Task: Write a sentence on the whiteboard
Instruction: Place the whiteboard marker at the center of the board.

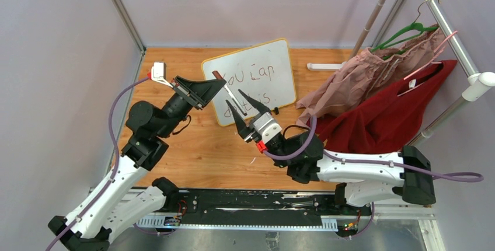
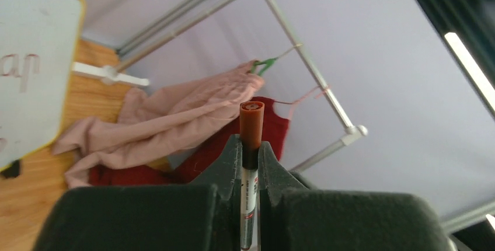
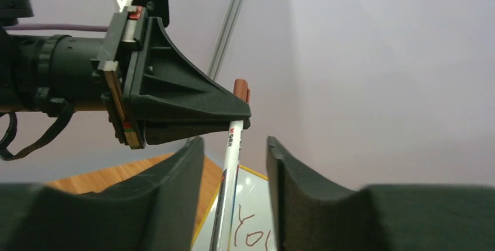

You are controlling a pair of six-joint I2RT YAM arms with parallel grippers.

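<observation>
the whiteboard (image 1: 265,52) has a smooth, faintly glossy white face and a thin yellow frame that looks like plastic. the sentence (image 1: 251,77) on it is dull dark marker ink. the table (image 1: 198,146) looks like wood, with visible grain and a satin finish. the marker (image 2: 251,124) has a smooth white plastic barrel and a brown cap with a slight sheen. the left gripper (image 2: 251,146) and right gripper (image 3: 233,143) are matt black plastic, slightly grainy. a pink cloth (image 1: 362,76) is thin and crumpled, and a red cloth (image 1: 385,117) looks heavier and soft. the rail (image 1: 443,23) is smooth pale metal tube. the walls (image 1: 58,58) are matt.
</observation>
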